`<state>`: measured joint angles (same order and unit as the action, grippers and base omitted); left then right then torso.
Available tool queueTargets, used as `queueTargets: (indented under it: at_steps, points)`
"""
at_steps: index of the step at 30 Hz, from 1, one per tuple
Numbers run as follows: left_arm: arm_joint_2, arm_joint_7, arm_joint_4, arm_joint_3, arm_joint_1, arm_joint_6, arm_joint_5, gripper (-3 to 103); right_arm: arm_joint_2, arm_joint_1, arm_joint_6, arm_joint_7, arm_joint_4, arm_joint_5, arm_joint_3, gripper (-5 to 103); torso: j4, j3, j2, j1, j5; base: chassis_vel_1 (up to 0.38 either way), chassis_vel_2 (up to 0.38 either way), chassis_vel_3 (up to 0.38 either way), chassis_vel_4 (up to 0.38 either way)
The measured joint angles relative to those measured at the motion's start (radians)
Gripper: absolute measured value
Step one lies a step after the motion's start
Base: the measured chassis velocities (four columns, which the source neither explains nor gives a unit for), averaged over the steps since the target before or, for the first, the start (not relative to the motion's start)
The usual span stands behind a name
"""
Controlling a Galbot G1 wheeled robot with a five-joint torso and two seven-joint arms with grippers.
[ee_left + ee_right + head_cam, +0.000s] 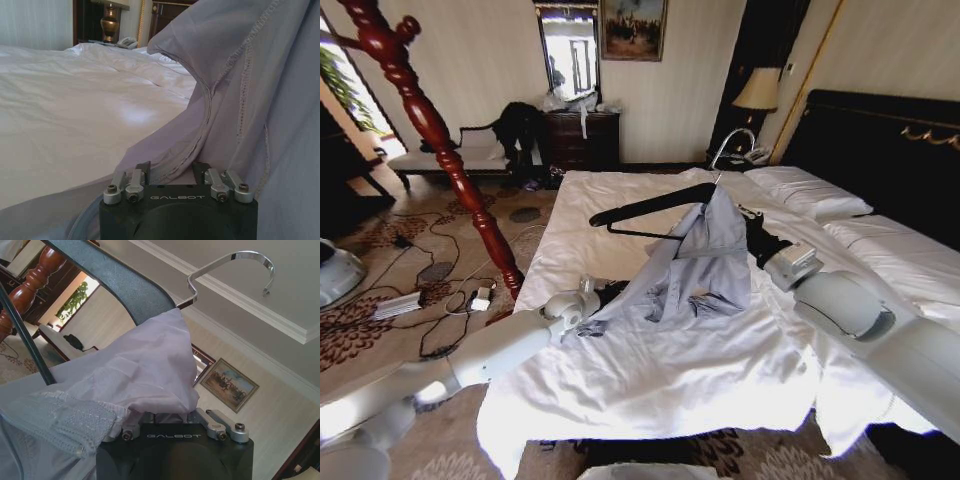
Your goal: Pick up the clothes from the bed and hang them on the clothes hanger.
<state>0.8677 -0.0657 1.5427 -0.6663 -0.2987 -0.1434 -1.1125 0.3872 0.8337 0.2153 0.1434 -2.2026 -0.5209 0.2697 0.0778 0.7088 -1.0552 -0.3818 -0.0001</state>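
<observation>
Grey-blue shirt (695, 265) was half on the hanger (655, 208) in the head view, draped off the hanger's right shoulder and trailing down onto the bed (650, 370). The hanger was held up above the sheets with its long axis running across the bed, its bare left arm sticking out toward the red coat stand (430, 130). The right end effector (757, 240) sat just behind the shirt at the hanger's neck. The left end effector (605, 295) was low at the shirt's lower edge, so it was the nearer one to the loose cloth that hadn't gone over the bare arm yet. Plenty of open sheet around, the stand well off to the left.

Left wrist view: the fingers (131, 179) were closing on a seamed fold of the shirt (250, 100), which rose up from the bed (75, 115).

Right wrist view: the shirt (140, 370) bunched over the fingers (220, 422), so I couldn't tell what they gripped. The hanger (115, 280) and silver hook (235, 262) sat right above.
</observation>
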Motion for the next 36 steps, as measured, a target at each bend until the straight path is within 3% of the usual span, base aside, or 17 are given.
queueTargets:
  at_steps: [2,5,8,12,20,24,28,29,36]
  points:
    - [0.0,0.003,0.008,0.007,-0.015,0.003,-0.001,34,0.003,0.002,0.0,0.0,0.002,0.001,-0.001,23,0.0,0.0,0.0,0.0,0.0,0.0,0.0,0.0,0.0]
    - [0.001,0.011,0.012,0.019,-0.026,0.003,-0.005,29,0.008,0.002,0.0,0.001,0.003,0.002,-0.003,23,0.0002,0.0,0.0,0.0,0.0001,0.0,0.0,0.0,0.0]
    - [-0.001,0.015,0.014,0.022,-0.033,0.003,-0.007,13,0.01,0.002,0.0,0.001,0.004,0.002,-0.005,23,0.0001,0.0,0.0,0.0,0.0,0.0,0.0,0.0,0.0]
    - [0.0,0.016,0.008,0.026,-0.045,0.005,-0.007,1,0.011,0.004,0.0,0.002,0.003,0.003,-0.005,23,0.0001,0.0,0.0,0.0,0.0,0.0,0.0,0.0,0.0]
    - [-0.001,0.036,0.011,0.068,-0.072,0.018,-0.002,0,0.01,0.009,-0.001,0.004,0.001,0.004,-0.002,23,0.0002,0.0,0.0,0.0,0.0,0.0,0.0,0.0,0.0]
    - [-0.02,0.074,0.057,0.111,-0.112,0.032,-0.002,0,0.013,0.009,-0.001,0.004,0.001,0.004,-0.003,23,0.0001,0.0,0.0,0.0,0.0,0.0,0.0,0.0,0.0]
    - [-0.081,0.156,0.191,0.272,-0.234,0.043,-0.009,0,0.016,0.031,-0.002,0.004,0.002,0.011,-0.002,23,0.0003,0.0,0.0,0.0,0.0,0.0,0.0,0.0,0.0]
    - [-0.081,0.156,0.191,0.272,-0.234,0.043,-0.009,0,0.016,0.031,-0.002,0.004,0.002,0.011,-0.002,23,0.0003,0.0,0.0,0.0,0.0,0.0,0.0,0.0,0.0]
    - [-0.199,0.173,0.289,0.515,-0.376,0.044,-0.019,0,0.033,0.016,-0.003,0.004,0.008,0.013,-0.012,23,-0.0002,0.0,0.0,0.0,-0.0003,0.0,0.0,0.0,0.0]
